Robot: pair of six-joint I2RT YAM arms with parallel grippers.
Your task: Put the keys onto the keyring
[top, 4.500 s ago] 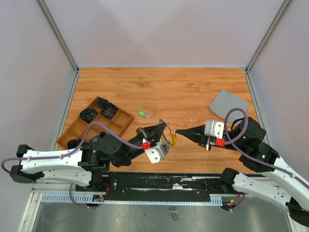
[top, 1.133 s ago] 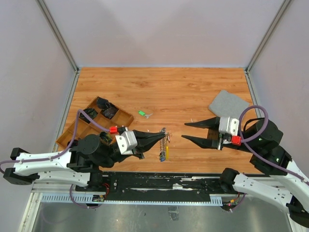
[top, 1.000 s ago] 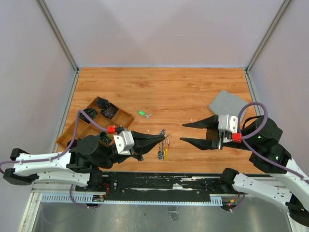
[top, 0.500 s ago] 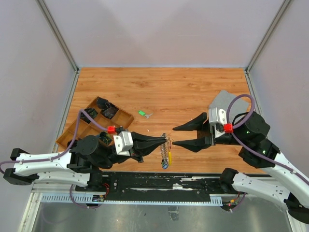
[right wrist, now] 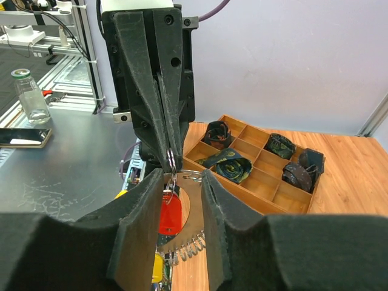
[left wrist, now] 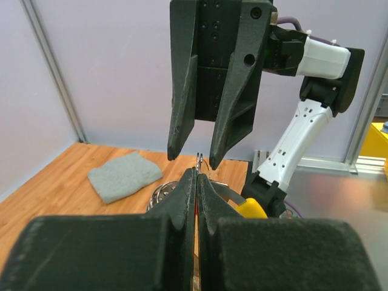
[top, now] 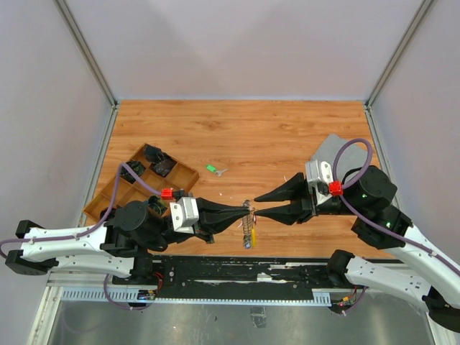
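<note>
Pinching the thin silver metal keyring [right wrist: 171,162] in clenched fingertips, the left gripper [top: 244,209] is holding it above the wooden table [top: 273,136], with small red-, yellow- and blue-headed keys [top: 249,233] dangling just beneath. The right gripper [top: 257,206] is meeting it tip to tip, jaws parted around the ring. A green-headed key [top: 211,169] is lying on the table farther out.

My left arm [top: 72,248] and right arm [top: 377,277] wear white shells over black joints, each trailing a purple cable [top: 350,154]. My left claw [top: 244,210] and right claw [top: 256,207] have long black tapered fingers [top: 284,192], pale grey blocks [top: 188,212], red tabs [top: 334,188].
</note>
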